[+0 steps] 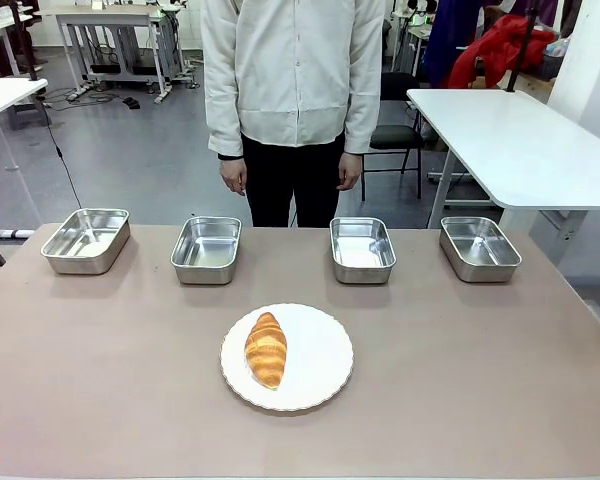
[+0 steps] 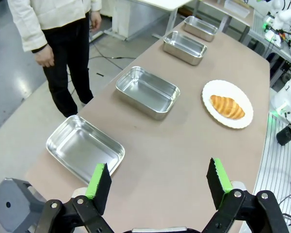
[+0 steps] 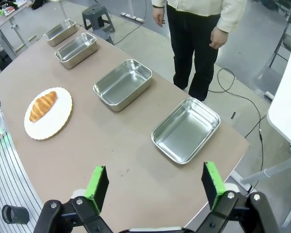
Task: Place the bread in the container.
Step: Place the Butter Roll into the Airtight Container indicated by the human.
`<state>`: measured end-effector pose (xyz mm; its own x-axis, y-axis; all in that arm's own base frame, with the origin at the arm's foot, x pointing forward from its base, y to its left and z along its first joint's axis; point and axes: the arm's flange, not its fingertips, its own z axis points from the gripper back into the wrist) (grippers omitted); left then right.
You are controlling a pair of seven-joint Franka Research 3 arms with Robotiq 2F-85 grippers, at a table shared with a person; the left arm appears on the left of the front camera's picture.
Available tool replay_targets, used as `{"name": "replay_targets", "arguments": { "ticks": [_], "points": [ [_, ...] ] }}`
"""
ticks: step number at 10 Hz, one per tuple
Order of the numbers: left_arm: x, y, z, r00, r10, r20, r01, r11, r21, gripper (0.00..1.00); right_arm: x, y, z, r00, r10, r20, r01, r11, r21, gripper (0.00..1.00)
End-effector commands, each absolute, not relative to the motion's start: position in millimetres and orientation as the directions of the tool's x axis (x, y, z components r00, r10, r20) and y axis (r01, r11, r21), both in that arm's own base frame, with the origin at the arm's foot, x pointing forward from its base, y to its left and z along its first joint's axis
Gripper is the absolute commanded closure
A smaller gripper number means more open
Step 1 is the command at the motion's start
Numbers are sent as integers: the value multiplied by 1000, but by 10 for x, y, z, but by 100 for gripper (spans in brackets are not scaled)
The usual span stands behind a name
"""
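Brown tabletop [image 1: 460, 390] stretches out ahead of both pincers, and a person [image 1: 292, 80] stands at its far edge with hands hanging loose. Your left pincer [image 2: 158, 167] is spread wide above one end of the table, with nothing between its green pads. Just beyond its left finger sits the nearest steel container [image 2: 85, 145], empty. Three more like it line up farther ahead along the person's edge. The bread [image 2: 227, 107] lies on a white plate [image 2: 223, 88] well ahead on the right finger's side, apart from every container. Your right pincer [image 3: 154, 169] is spread and empty too, above the opposite end. From it, the bread lies far ahead to the left, and the closest container is just ahead toward the right finger.
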<state>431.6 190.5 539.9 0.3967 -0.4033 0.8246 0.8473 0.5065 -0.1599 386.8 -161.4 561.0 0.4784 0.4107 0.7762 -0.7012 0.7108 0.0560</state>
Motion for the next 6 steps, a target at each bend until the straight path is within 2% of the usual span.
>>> {"name": "replay_targets", "arguments": {
  "ticks": [1, 6],
  "points": [
    [4300, 1904, 5416, 384, -403, 831, 852, 502, -150, 0, 3890, -1621, 5617, 454, 412, 790, -713, 700, 44, 0],
    [4300, 1904, 5416, 384, -403, 831, 852, 502, -150, 0, 3890, -1621, 5617, 454, 412, 790, -713, 700, 44, 0]
  ]
}}
